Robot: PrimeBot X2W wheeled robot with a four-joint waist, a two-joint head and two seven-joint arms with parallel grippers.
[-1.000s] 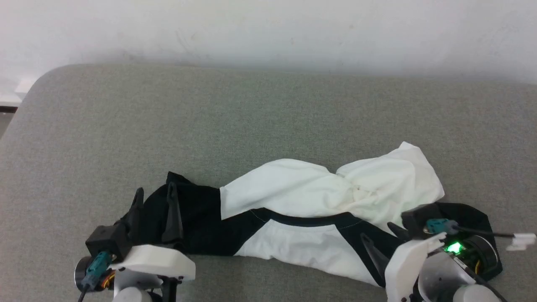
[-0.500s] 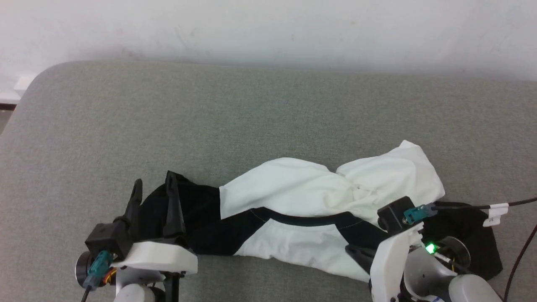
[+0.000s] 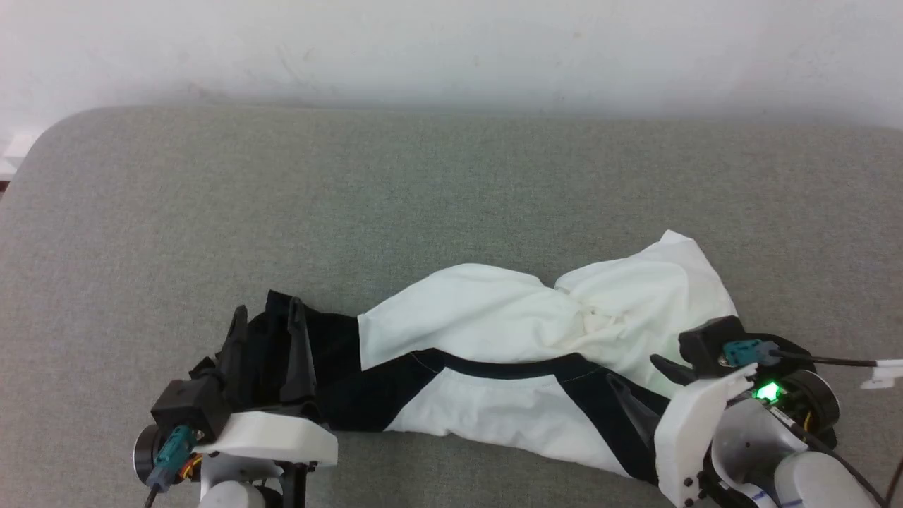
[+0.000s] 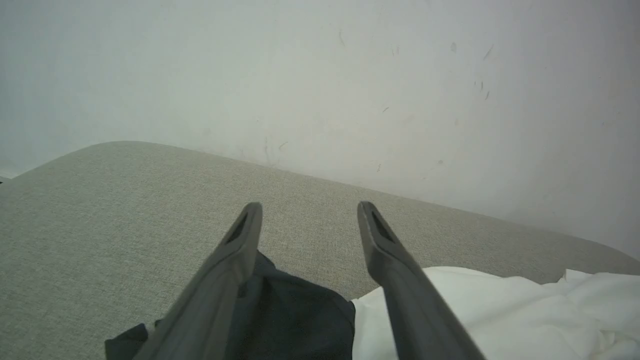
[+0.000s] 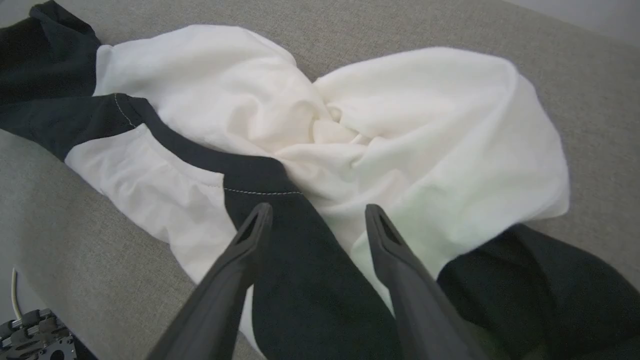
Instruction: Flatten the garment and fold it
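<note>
The garment (image 3: 494, 317) lies crumpled and twisted across the near part of the grey cushion, its white body bunched at the middle and right, its black sleeves at both ends. My left gripper (image 3: 267, 310) is open above the black left sleeve (image 4: 295, 320), its fingers pointing toward the wall, nothing between them (image 4: 308, 206). My right gripper (image 3: 635, 370) is also open and hovers over the black right sleeve band (image 5: 300, 280), beside the white folds (image 5: 425, 125). Nothing is gripped (image 5: 318, 207).
The grey cushion (image 3: 423, 197) stretches far beyond the garment up to a white wall (image 3: 451, 42). Its rounded left corner (image 3: 42, 141) drops off. A dark cable (image 3: 846, 361) runs right from my right wrist.
My right wrist swung left half a second ago and has come back, fingers again spread over the right sleeve. The whole picture has shifted slightly; the left gripper keeps its place over the sleeve.
</note>
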